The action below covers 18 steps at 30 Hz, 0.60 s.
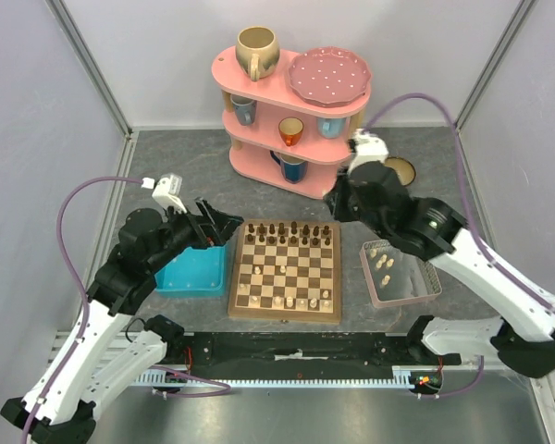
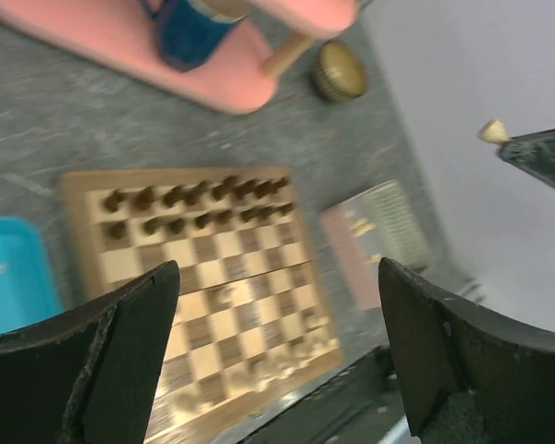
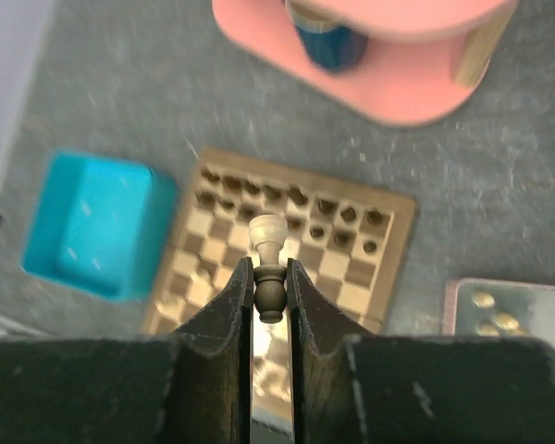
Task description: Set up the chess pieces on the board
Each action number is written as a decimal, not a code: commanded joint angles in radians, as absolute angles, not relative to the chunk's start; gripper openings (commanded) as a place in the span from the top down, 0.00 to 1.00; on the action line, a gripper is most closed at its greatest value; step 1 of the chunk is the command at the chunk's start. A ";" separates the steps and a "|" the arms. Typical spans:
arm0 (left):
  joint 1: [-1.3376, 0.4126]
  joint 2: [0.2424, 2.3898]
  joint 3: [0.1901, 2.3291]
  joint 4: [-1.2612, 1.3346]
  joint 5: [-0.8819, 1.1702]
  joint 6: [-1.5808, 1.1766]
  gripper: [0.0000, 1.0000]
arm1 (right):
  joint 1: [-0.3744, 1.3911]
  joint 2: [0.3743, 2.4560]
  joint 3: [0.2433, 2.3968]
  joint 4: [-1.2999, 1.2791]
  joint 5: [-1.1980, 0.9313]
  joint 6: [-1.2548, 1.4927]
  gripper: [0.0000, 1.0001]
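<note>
Desk [image 1: 176,176] carried the board [image 1: 238,277], with some pale chess pieces [image 1: 277,302] on its near rows. We saw the left hand [image 2: 277,277] spread wide by its left side, holding nothing, and the right hand [image 3: 268,268] clamped on one pale-topped piece [image 3: 268,231] above the board.

The bench [image 1: 176,176] is carrying one chessboard [image 1: 285,315], one turquoise tray [image 1: 192,274], one clear tray [image 1: 413,279] and one pink shelf [image 1: 257,167].
</note>
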<state>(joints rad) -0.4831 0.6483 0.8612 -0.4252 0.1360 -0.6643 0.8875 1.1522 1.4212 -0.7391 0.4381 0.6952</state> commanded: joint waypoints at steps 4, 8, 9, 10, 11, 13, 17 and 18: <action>-0.398 0.704 0.899 -0.656 0.028 -0.351 0.16 | 0.894 1.462 1.597 -1.071 0.091 0.522 1.00; -0.238 0.718 0.874 -0.678 0.145 -0.313 0.21 | 0.988 1.618 1.748 -1.138 0.118 0.488 1.00; -0.203 0.722 0.870 -0.681 0.169 -0.307 0.21 | 1.005 1.676 1.770 -1.146 0.111 0.485 1.00; -0.152 0.727 0.865 -0.681 0.179 -0.301 0.21 | 1.035 1.704 1.813 -1.166 0.113 0.482 1.00; -0.134 0.730 0.867 -0.678 0.196 -0.296 0.22 | 1.054 1.730 1.831 -1.173 0.120 0.483 1.00; -0.114 0.738 0.867 -0.672 0.195 -0.299 0.22 | 1.081 1.796 1.874 -1.186 0.124 0.489 1.00; -0.097 0.683 0.796 -0.609 0.178 -0.324 0.21 | 1.134 1.874 1.891 -1.184 0.091 0.494 1.00; -0.097 0.663 0.776 -0.591 0.164 -0.331 0.20 | 1.140 1.900 1.891 -1.183 0.089 0.495 1.00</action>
<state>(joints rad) -0.1116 0.7250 0.8383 -0.6525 0.1555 -0.3630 1.1172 1.8420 1.8435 -1.1271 0.1284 0.5198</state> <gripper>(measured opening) 0.785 0.204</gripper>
